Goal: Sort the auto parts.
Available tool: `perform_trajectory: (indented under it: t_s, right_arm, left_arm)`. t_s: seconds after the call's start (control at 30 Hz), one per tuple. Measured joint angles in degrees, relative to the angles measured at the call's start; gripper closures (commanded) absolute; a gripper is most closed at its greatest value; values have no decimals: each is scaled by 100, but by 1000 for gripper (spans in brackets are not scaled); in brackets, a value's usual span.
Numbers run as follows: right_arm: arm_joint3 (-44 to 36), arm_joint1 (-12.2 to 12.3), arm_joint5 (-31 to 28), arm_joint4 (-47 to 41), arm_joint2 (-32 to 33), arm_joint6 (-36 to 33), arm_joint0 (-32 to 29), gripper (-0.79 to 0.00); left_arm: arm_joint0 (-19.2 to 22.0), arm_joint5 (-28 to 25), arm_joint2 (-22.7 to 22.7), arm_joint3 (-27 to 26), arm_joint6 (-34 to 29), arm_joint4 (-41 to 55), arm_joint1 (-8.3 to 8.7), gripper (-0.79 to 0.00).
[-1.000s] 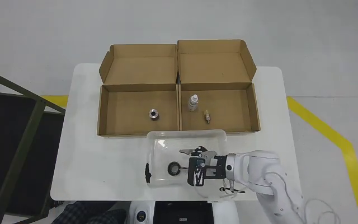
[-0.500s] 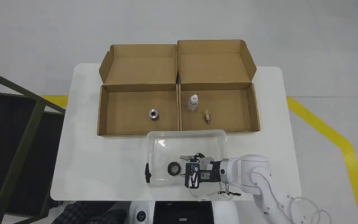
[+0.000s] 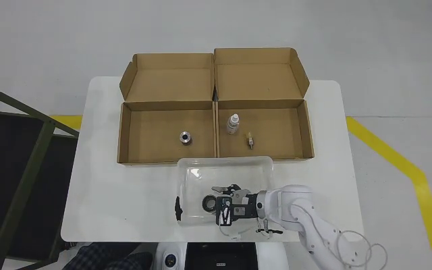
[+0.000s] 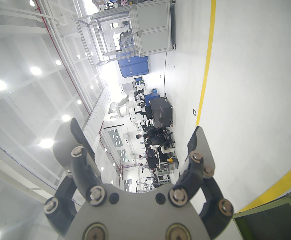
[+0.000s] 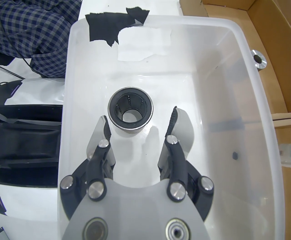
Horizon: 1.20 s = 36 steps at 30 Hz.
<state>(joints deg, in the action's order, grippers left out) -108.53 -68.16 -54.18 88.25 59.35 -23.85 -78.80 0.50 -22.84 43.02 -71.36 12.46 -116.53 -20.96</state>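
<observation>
Inside the clear bin (image 5: 181, 19), right gripper (image 5: 139, 114) gapes — bearing (image 5: 146, 113) at its tips, walls well clear.

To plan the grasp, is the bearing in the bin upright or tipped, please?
Upright: the bearing stands on end in the bin, its bore open upward.

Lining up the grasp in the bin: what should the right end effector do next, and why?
Probably ease the right end effector forward a little. Its jaws stand open, and the black, metal-rimmed cylindrical bearing, upright in the translucent plastic bin, sits just at its tips, off-centre, not yet well between them. Closing now might clip only its edge.
</observation>
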Motion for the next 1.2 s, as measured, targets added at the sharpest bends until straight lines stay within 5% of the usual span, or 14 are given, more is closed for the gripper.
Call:
perform_trajectory:
  t_s: [0.23, 0.53, 0.73, 0.9, 1.2]
  right_arm:
    - [157, -12, 84, -7, -246, 32, 182, -526]
    - [377, -45, 208, -50, -564, 26, 425, -477]
    - [482, -48, 253, -97, -667, 39, 527, -348]
    - [477, -28, 213, -264, -628, 120, 557, 0]
    - [188, 26, 90, -653, -534, 201, 540, 0]
  left_arm:
    - [0, 0, 0, 0, 0, 0, 0, -785]
    - [0, 0, 0, 0, 0, 0, 0, -785]
    - [0, 0, 0, 0, 0, 0, 0, -785]
    - [0, 0, 0, 0, 0, 0, 0, -785]
    - [0, 0, 0, 0, 0, 0, 0, -785]
